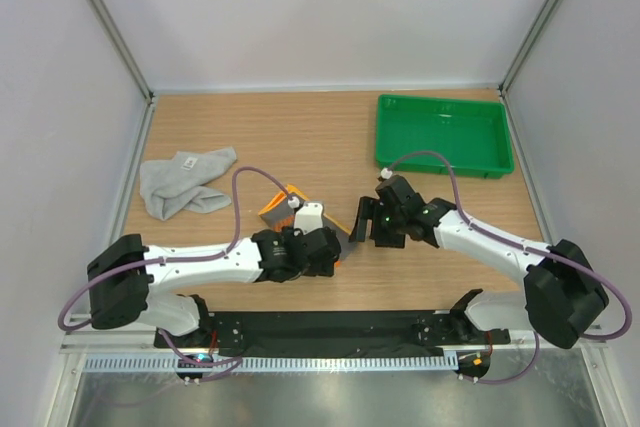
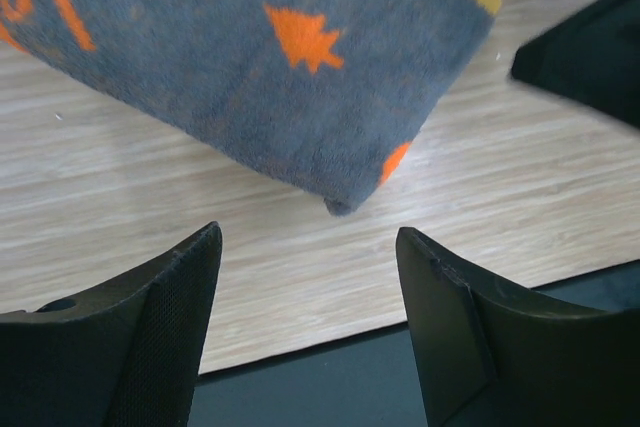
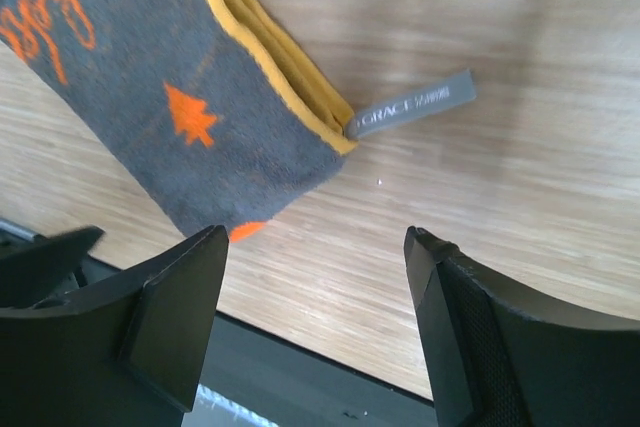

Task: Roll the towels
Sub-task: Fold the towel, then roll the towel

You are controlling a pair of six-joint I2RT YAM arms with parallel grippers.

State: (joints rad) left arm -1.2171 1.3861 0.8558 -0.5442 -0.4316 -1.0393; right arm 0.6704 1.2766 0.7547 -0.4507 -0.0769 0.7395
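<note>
1. Orange towel (image 1: pixel 283 201) lies folded near the tabletop (image 1: pixel 330 137) centre, its corner just ahead of both arms.
2. L fingers (image 2: pixel 150 327) & R fingers (image 3: pixel 500 327) are spread, gripping nothing (bare wood beneath).
3. Grey towel (image 1: pixel 180 183) sits crumpled near the left edge.

Top view: orange towel (image 1: pixel 281 203) mostly hidden under left arm (image 1: pixel 300 245); its far-left end & right part show. L wrist view: towel (image 2: pixel 250 67) cut off by top & left pic edges; black shape (image 2: pixel 590 47) at right pic edge blurred, cut off, can't ID. R wrist view: towel (image 3: pixel 150 87) cut off likewise; grey tag (image 3: pixel 412 105) txt partly too small to read.
</note>
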